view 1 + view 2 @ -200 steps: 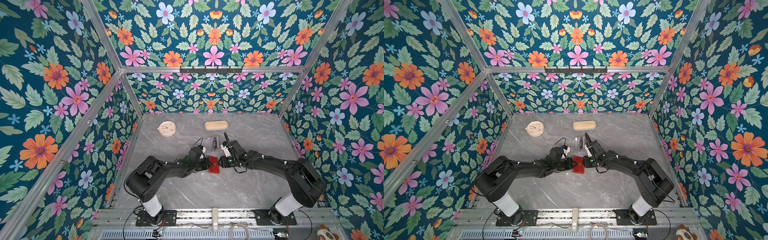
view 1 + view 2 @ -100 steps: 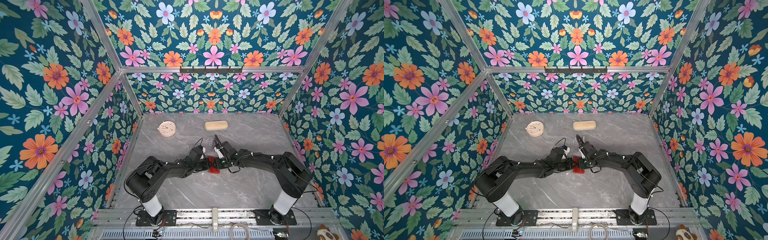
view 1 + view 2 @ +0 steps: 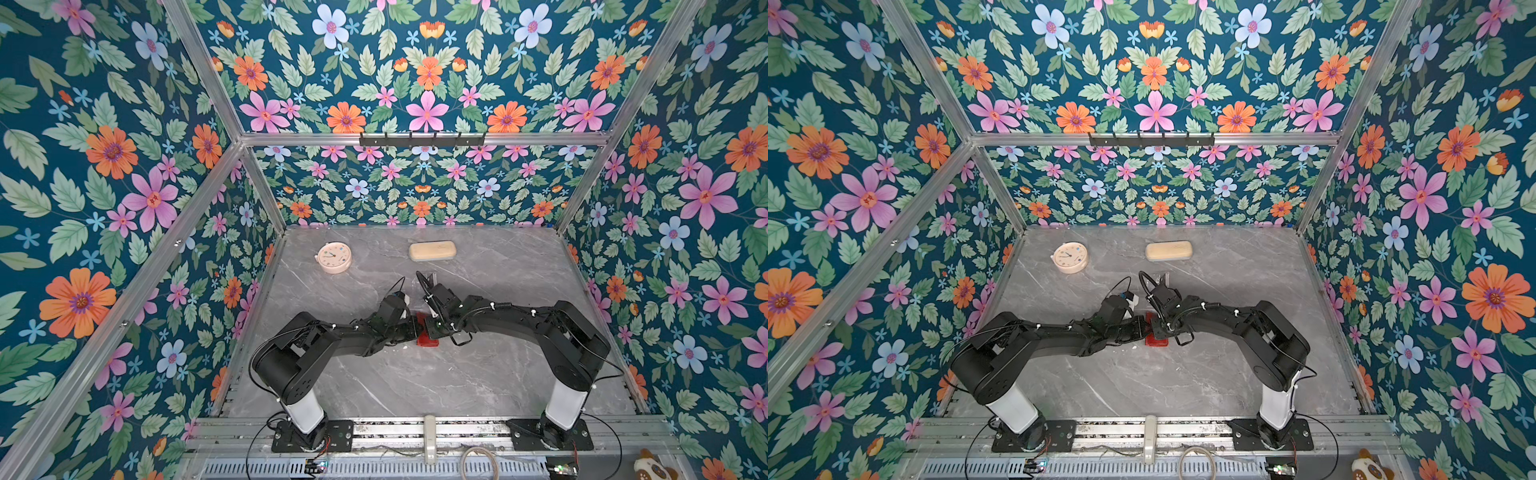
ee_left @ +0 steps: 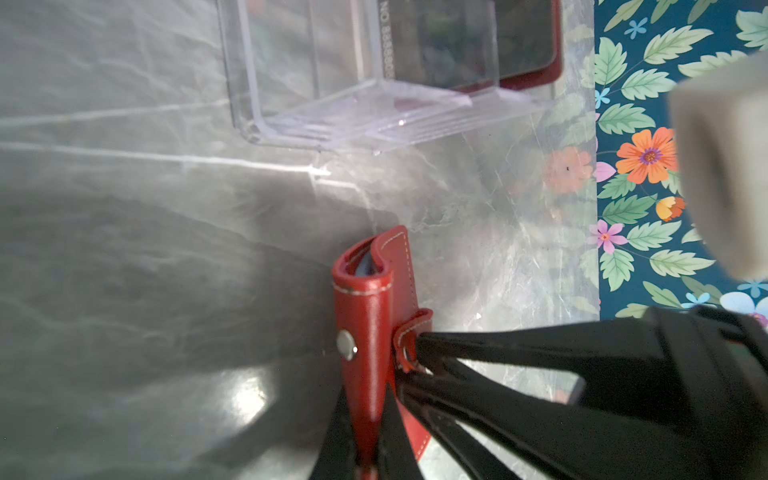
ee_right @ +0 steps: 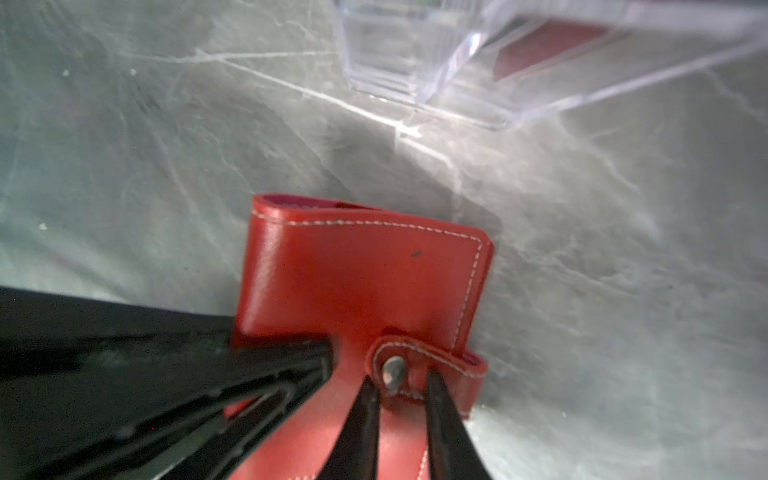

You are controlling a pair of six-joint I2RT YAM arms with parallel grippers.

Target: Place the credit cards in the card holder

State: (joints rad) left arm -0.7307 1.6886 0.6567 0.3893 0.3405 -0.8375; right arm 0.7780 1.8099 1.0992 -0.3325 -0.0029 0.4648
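The red card holder [image 3: 427, 340] [image 3: 1157, 341] lies mid-table between both arms. My left gripper [image 4: 366, 386] is shut on its upper cover [image 4: 365, 316], which stands raised off the lower one. My right gripper [image 5: 400, 378] is closed around the snap tab [image 5: 419, 365], one finger on each side of the snap; in the left wrist view the right gripper [image 4: 409, 357] has its tips meeting at that tab. The credit cards, a black one [image 4: 457, 37] and a red one [image 4: 540, 79] [image 5: 548, 45], stand in a clear acrylic stand [image 4: 332, 104] [image 5: 415, 62] just beyond the holder.
A round pale clock [image 3: 333, 257] and a beige oblong case [image 3: 432, 251] lie near the back wall. The clear stand [image 3: 424, 282] sits right behind the two wrists. Floral walls close in the grey marble table [image 3: 415, 386] on three sides.
My right gripper has moved left and down onto the card holder, and its fingers have narrowed around the snap tab. The left gripper has kept its hold and place.
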